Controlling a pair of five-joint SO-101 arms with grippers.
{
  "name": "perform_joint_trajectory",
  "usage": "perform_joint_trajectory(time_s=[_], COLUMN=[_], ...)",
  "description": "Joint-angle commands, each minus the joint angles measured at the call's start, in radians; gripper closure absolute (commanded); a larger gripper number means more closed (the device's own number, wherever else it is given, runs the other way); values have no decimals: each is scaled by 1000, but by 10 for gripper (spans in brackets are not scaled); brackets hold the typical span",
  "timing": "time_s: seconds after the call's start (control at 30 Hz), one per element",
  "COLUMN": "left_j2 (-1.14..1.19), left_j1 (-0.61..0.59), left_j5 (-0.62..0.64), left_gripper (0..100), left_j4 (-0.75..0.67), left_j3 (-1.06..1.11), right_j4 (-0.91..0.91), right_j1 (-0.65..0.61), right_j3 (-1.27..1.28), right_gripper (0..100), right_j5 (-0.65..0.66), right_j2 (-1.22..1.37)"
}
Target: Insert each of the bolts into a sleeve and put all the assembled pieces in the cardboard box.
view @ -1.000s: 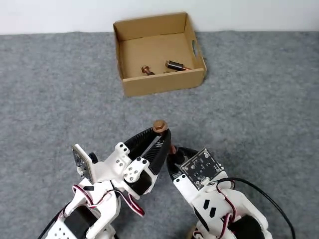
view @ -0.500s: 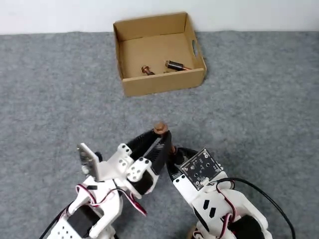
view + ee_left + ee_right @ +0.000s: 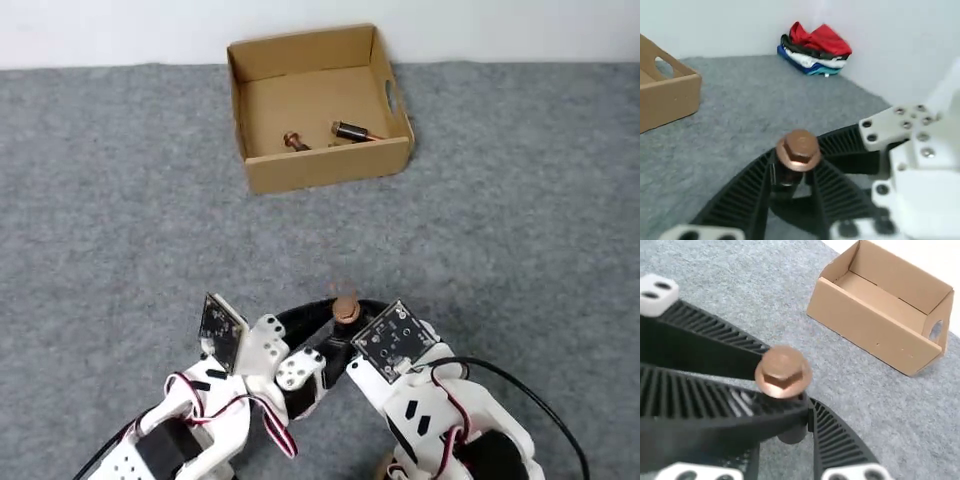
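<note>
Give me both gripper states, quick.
Left gripper: opening around the bolt.
Right gripper: closed on the dark sleeve under the bolt's head.

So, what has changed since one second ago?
The left hand, which was shut on the bolt, moved down at the right hand and is now opening around the bolt. The right hand, the box and the two pieces inside stayed put.

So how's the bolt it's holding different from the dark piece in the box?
The held bolt stands head up; the dark piece lies on its side. The right tool grips the held bolt's sleeve; the dark piece rests loose in the cardboard box. Both show copper metal.
</note>
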Motion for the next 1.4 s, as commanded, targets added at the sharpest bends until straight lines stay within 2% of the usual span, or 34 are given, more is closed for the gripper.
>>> perform_joint_trajectory(time_s=[0.0,0.3,0.43,0.57,0.73,0.9,1.0,1.13,1.37], left_j2=[9,14,9,8,8,8,14,20,20], left_j1=[26,-117,-196,-374,-643,-807,-865,-885,-884], left_j5=[-35,-166,-213,-284,-324,-350,-364,-371,-367], left_gripper=[780,776,806,991,997,996,996,995,995], left_j4=[123,196,207,203,138,21,23,40,163], left_j3=[-27,-188,-239,-220,-76,148,156,157,157], right_j4=[-27,-27,-28,-28,-131,-283,-331,-377,-398], right_j1=[1,5,93,213,325,394,394,398,394], right_j3=[-75,-71,-74,-77,-100,-226,-379,-606,-1049], right_gripper=[991,991,991,991,991,991,991,991,991], right_j5=[3,-3,-103,-175,-204,-210,-232,-288,-374], right_j2=[-10,-10,-10,-8,41,341,579,883,1369])
